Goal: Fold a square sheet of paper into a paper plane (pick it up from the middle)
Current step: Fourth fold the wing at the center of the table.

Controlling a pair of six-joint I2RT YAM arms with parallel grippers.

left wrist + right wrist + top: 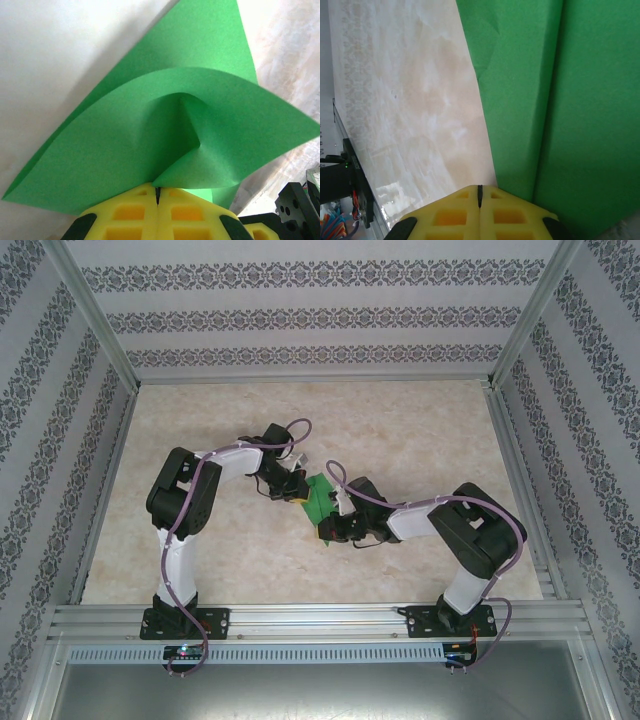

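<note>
Top view: paper [318, 502] sits between left tool [292, 488] and right tool [338, 523] over the worktop [420, 440]; no dart yet.
Left wrist: left tool [157, 192] is closed, pinching the curled paper [150, 135].
Right wrist: right tool [480, 191] is closed, with creased paper [580, 125] just beside its tip; whether it grips the paper is unclear. Most folds probably remain.

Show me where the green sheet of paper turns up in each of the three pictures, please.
Top external: the green paper looks small, about at the picture's centre.
Left wrist: the paper spreads across the middle, bent and buckled.
Right wrist: the paper covers the right half, with a lengthwise fold.
Shared landmark: the pale marbled table top.
</note>
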